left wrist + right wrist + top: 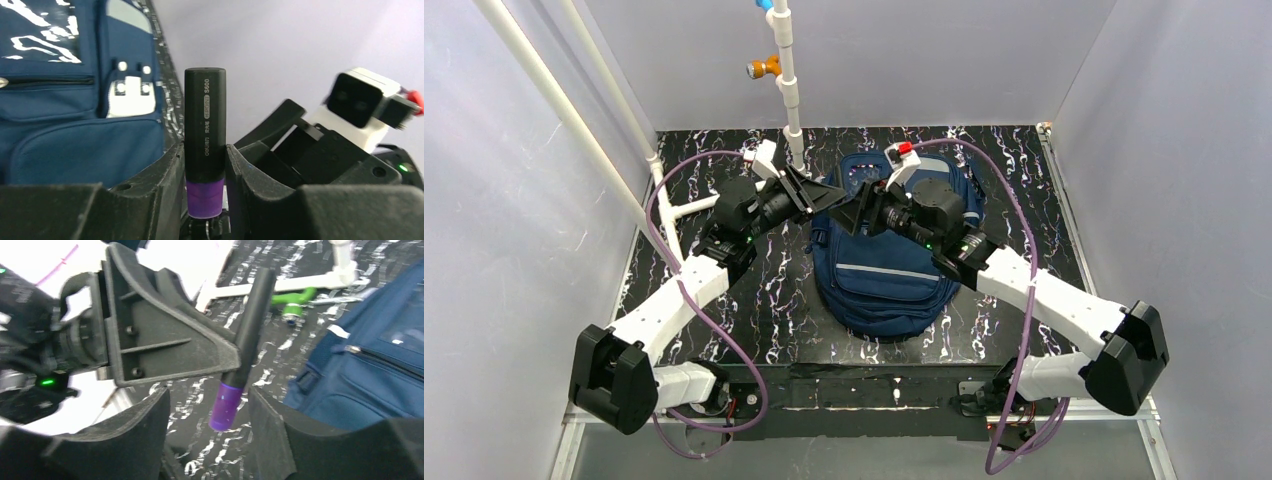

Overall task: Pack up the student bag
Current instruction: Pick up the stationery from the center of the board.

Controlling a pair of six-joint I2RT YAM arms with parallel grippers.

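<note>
Centrally on the black, white-veined tabletop (764, 300) lay the navy blue fabric student bag (879, 275), front up. Near its far left corner, the left gripper (205, 155) clamped a black cylindrical highlighter (205, 115). The highlighter's purple end hung inside the right gripper (210, 405), which was spread wide and apparently not touching it.

Left wrist view: the student bag (75, 150) runs off the left and top edges, and the grey lettering on the highlighter (205, 145) includes S600 and deli. Right wrist view: the bag is cut by the right edge, the wrist behind the left gripper (239, 359) is blurred, and a green fitting (292, 302) on the white pipe (280, 286) is too soft to identify. Top view: the left gripper and the right gripper (856, 213) cover the bag's upper part, and the highlighter between them cannot be made out.
</note>
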